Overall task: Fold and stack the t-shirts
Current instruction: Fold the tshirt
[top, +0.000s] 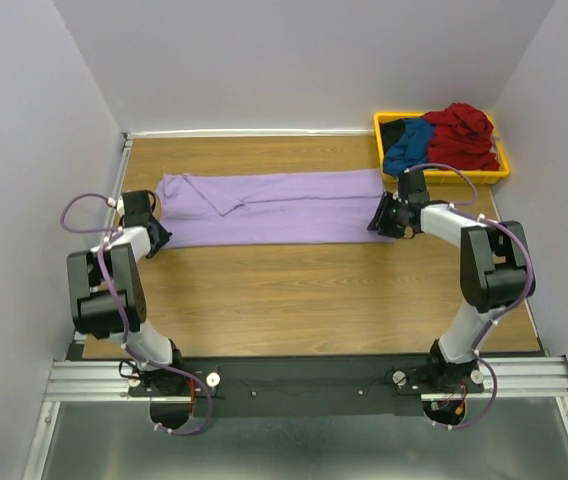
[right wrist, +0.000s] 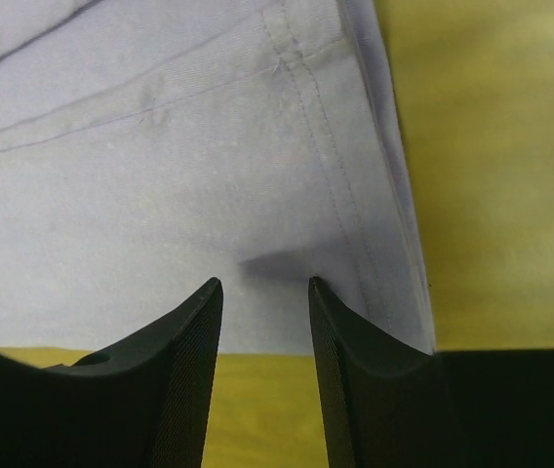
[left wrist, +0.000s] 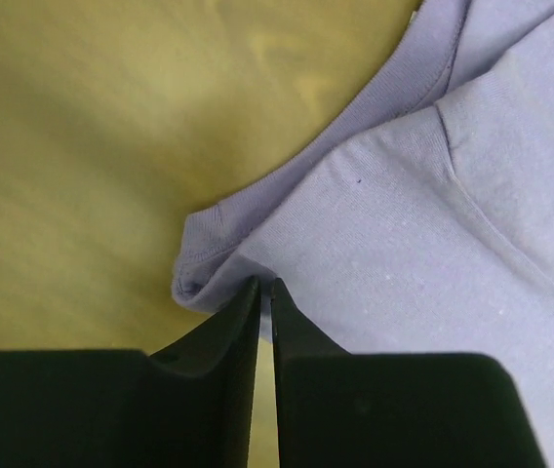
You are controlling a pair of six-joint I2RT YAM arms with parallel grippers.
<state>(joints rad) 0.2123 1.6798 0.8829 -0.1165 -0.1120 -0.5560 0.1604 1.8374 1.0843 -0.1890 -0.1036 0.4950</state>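
A large lavender t-shirt point(top: 274, 208) lies on the wooden table, folded into a long strip running left to right. At its near left corner, by the ribbed collar, my left gripper point(top: 154, 238) is pinched on a fold of the cloth point(left wrist: 433, 224), and its jaws point(left wrist: 266, 285) are nearly touching. My right gripper point(top: 382, 222) is at the strip's right end. It stands open point(right wrist: 265, 285) over the stitched hem point(right wrist: 160, 195), with its tips at the near edge. Dark red point(top: 464, 135), blue point(top: 409, 145) and black point(top: 392, 130) t-shirts lie crumpled in the bin.
A yellow plastic bin point(top: 444, 178) stands at the back right corner, just behind my right gripper. Grey walls close in the table on the left, back and right. Bare wood point(top: 294, 290) stretches between the shirt and the arm bases.
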